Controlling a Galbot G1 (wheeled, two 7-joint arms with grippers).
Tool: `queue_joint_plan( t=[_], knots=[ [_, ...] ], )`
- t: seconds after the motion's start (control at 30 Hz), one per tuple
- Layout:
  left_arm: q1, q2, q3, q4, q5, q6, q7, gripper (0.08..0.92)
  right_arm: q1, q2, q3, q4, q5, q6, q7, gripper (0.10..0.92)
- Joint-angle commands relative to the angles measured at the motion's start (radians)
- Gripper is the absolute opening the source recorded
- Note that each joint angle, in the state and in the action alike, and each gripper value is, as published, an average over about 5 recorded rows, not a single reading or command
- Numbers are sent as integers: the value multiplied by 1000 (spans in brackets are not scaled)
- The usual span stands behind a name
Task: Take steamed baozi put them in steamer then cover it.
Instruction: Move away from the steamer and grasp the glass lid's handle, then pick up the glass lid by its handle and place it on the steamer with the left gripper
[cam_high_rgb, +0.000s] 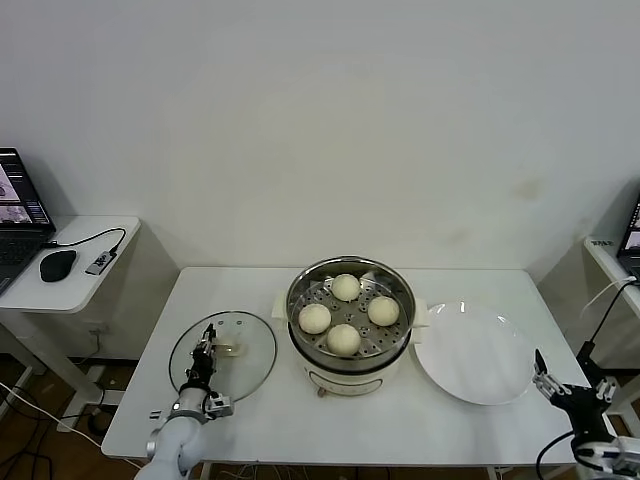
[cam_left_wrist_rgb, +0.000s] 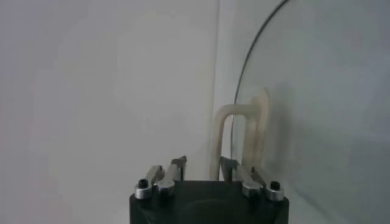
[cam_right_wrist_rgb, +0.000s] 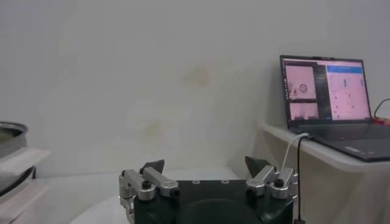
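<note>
1. Head view: the steamer (cam_high_rgb: 349, 330) stands mid-tabletop (cam_high_rgb: 300, 420) with four baozi (cam_high_rgb: 345, 339) lying on its tray, uncovered. The cover (cam_high_rgb: 224, 355) lies flat on the tabletop to the robot's left of the steamer, apart from it. The left gripper (cam_high_rgb: 207, 347) sits over the cover at its handle (cam_high_rgb: 231, 349). A white plate (cam_high_rgb: 474, 357) lies on the steamer's other side, just beside it. The right gripper (cam_high_rgb: 566, 390) hovers off the tabletop's right edge, near the plate, its fingers apart. A laptop (cam_high_rgb: 18, 215) and mouse (cam_high_rgb: 57, 265) rest on a side table at far left.

2. Left wrist view: the left gripper (cam_left_wrist_rgb: 204, 167) has its fingers drawn in on either side of the cream handle (cam_left_wrist_rgb: 242, 134) of the cover (cam_left_wrist_rgb: 317, 91); they are still closing, with a clear gap between the left finger and the handle.

3. Right wrist view: the right gripper (cam_right_wrist_rgb: 205, 165) holds its fingers wide apart with nothing between them. The steamer's rim (cam_right_wrist_rgb: 11, 131) shows at one edge, a second laptop (cam_right_wrist_rgb: 332, 97) at the other.
</note>
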Motion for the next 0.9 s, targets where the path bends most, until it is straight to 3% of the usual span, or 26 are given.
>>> queue_joint_plan(
  t=[0.03,0.2,0.5,0.73,0.9],
  knots=[
    [-3,7,1,22,-11,2,-8,238,-3,2,4,3,-2,-5,-3,823],
    [40,10,-10,-89,-49,48,27,148,6,3,0,-5,-2,-7,-3,823],
    [176,16,-42,-422,-149,225,125,148,32,0,-5,-9,10,-13,-3,823],
    [210,52,-40,-521,-71,395,115,148,45,1,-9,-10,23,-22,-2,823],
    [190,43,-34,-618,42,568,226,148,49,2,-14,-14,30,-27,-2,823]
  ],
)
